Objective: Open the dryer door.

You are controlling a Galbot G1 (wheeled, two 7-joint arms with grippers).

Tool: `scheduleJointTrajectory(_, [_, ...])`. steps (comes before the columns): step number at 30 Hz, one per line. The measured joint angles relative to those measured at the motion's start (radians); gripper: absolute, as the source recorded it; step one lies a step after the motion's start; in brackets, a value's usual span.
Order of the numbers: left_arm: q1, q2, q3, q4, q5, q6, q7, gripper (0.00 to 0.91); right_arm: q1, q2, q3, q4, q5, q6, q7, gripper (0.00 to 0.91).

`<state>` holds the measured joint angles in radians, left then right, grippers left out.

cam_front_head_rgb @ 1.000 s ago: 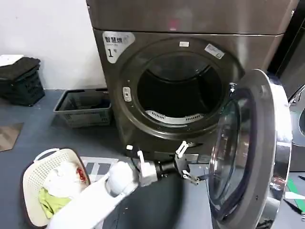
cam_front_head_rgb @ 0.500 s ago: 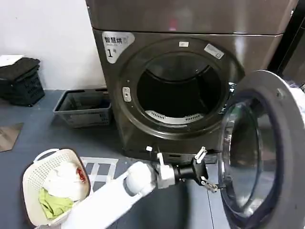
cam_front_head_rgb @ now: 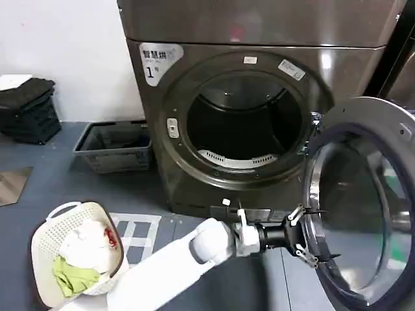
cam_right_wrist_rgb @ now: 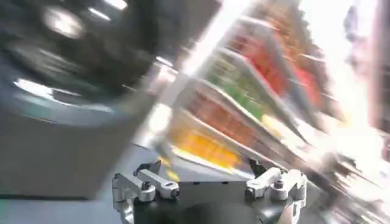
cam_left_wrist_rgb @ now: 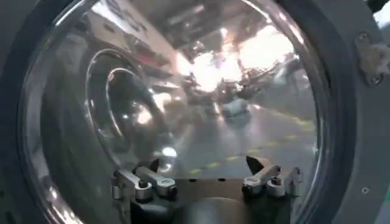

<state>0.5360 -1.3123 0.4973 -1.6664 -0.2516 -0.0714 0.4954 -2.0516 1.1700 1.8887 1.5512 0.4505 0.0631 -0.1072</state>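
Dryer door (cam_front_head_rgb: 363, 201) swung wide open on the machine's right side, drum opening (cam_front_head_rgb: 243, 123) exposed. Left tool (cam_front_head_rgb: 310, 234), fingers spread apart, pressed against the door's inner rim; right tool (cam_right_wrist_rgb: 207, 182) likewise spread, holding nothing.

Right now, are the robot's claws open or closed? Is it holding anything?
Left gripper: open, holding nothing, fingers spread against the inner rim of the dryer door.
Right gripper: open, holding nothing.

left arm stretched forward and low, its end effector (cam_front_head_rgb: 310, 234) spread open.
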Motion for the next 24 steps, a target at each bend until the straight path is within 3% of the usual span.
scheduleJointTrajectory(6, [-0.018,-0.047,0.015,0.05,0.003,-0.009,0.0,0.907,0.015,0.026,0.039,-0.019,-0.018,-0.178,0.173,0.907])
scheduleJointTrajectory(11, [-0.036,-0.082,0.021,0.087,0.004,-0.009,-0.006,0.907,0.026,0.043,0.084,-0.023,-0.016,-0.275,0.253,0.907])
scheduleJointTrajectory(18, [-0.06,-0.139,0.029,0.155,0.015,-0.02,-0.009,0.907,0.023,0.071,0.134,-0.037,-0.029,-0.35,0.316,0.907])
scheduleJointTrajectory(24, [-0.081,-0.193,0.03,0.226,0.024,-0.027,-0.02,0.907,0.001,0.059,0.178,-0.065,-0.081,-0.347,0.316,0.907])
